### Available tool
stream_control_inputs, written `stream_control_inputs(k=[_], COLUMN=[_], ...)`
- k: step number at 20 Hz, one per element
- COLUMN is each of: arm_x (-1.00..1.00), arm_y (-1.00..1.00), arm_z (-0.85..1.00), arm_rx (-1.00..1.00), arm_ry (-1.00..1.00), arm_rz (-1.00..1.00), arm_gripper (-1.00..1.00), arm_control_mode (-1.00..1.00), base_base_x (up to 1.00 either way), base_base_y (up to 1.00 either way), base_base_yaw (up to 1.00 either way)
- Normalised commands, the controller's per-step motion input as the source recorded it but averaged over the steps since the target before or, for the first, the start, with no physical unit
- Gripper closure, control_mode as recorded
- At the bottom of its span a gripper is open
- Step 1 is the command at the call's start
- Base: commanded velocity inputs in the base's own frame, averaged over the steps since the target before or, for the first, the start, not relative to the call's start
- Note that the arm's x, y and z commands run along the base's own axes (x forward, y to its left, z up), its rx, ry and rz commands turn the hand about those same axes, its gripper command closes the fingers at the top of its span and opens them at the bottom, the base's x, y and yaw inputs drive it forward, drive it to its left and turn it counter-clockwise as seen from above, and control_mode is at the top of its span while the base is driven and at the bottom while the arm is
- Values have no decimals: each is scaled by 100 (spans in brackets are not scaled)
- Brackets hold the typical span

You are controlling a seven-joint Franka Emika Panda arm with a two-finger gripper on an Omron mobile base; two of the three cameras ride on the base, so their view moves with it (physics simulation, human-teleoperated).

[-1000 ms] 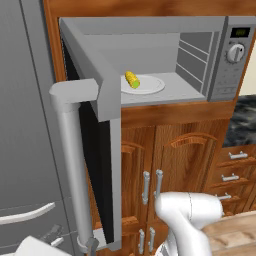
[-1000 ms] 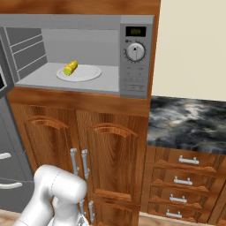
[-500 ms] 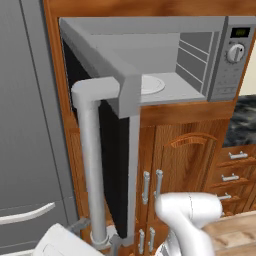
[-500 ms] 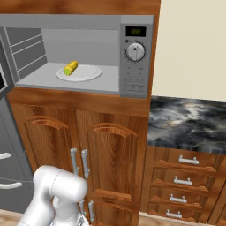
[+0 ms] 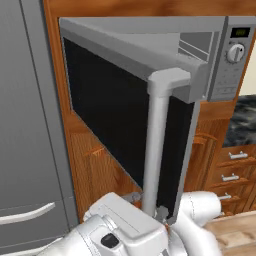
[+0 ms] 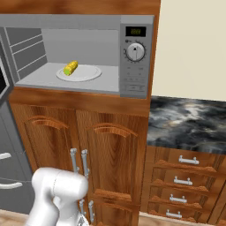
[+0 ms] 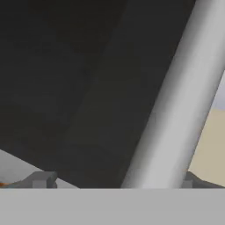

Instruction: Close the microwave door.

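The microwave door (image 5: 110, 115) stands part open, hinged at the left, its black glass facing the left base camera. Its thick grey bar handle (image 5: 157, 145) runs down the free edge. My gripper (image 5: 147, 205) sits at the handle's lower end, open, on the door's outer face. In the hand view the handle (image 7: 184, 101) crosses diagonally over the dark glass (image 7: 66, 66), between my spread fingertips (image 7: 41, 179) and close to the right one. The microwave (image 6: 79, 22) shows its open cavity, with its white knob (image 6: 135, 51) on the panel and a sliver of the door (image 6: 2, 75) at the left.
A white plate (image 6: 84, 75) with a corn cob (image 6: 70, 68) lies inside the cavity. The tall grey fridge (image 5: 25, 125) stands left of the door. Brown cabinet doors (image 6: 110, 163) are below, with drawers (image 6: 185, 176) and a dark marble counter (image 6: 190, 119) to the right.
The door has swung well toward the cavity, its handle edge moving right and now hiding the plate in the left base view. My hand has come up at the handle's lower end.
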Motion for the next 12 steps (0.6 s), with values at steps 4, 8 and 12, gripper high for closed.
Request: stream_control_inputs(k=[4, 8, 12], arm_x=[63, 65, 80], arm_y=[-82, -74, -59], arm_z=[13, 0, 0], arm_rx=[6, 22, 10], arm_ry=[8, 3, 2], arm_rz=[-1, 9, 20], arm_gripper=[-100, -100, -100], arm_control_mode=[-100, -100, -100], base_base_x=[0, 0, 0], base_base_y=[0, 0, 0], base_base_yaw=[0, 0, 0])
